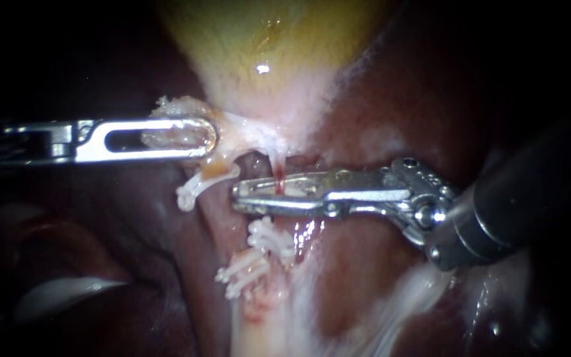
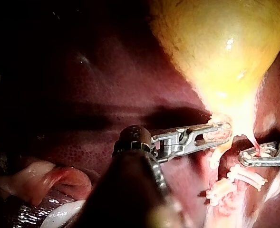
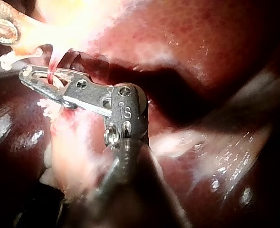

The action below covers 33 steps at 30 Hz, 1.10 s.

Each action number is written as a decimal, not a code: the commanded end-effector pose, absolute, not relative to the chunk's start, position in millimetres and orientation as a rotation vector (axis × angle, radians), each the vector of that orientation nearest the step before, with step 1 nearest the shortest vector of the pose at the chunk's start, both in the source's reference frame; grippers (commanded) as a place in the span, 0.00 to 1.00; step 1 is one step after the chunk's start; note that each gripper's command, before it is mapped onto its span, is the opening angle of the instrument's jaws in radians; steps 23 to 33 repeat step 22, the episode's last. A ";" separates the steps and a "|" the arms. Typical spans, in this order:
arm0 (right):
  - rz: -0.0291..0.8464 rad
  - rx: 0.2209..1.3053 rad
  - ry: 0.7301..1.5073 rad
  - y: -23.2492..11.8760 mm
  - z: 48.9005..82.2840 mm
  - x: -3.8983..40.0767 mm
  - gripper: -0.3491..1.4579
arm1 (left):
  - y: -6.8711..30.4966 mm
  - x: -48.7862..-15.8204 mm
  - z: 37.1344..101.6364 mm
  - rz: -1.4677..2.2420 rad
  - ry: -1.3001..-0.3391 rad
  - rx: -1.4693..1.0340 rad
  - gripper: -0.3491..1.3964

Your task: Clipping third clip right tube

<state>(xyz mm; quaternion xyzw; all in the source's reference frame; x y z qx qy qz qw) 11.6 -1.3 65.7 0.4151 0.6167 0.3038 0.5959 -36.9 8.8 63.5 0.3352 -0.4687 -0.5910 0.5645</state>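
Steel jaws of my left instrument (image 1: 199, 135) are clamped on the pale lower end of the gallbladder (image 1: 266, 39) and hold it toward nine o'clock. This likely keeps the neck taut and the tubes spread. It leaves the right tube (image 1: 277, 173), a thin red strand, standing free at the centre. My right instrument (image 1: 242, 196) reaches in from three o'clock. Its jaws are drawn narrow around that strand, one on each side, with something white between them, probably the clip. White clips (image 1: 269, 239) sit on the tube just toward six o'clock, so this one would land nearer the gallbladder.
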 end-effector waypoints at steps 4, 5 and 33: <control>0.710 0.937 1.377 -1.3 66.2 11.0 0.00 | 8.8 -36.9 63.6 -1.390 -1.103 0.789 0.00; 0.709 0.936 1.374 -1.4 66.4 11.0 0.00 | 8.8 -36.9 63.6 -1.390 -1.103 0.789 0.00; 0.708 0.935 1.374 -1.3 66.7 10.8 0.00 | 8.8 -36.8 63.7 -1.389 -1.103 0.789 0.00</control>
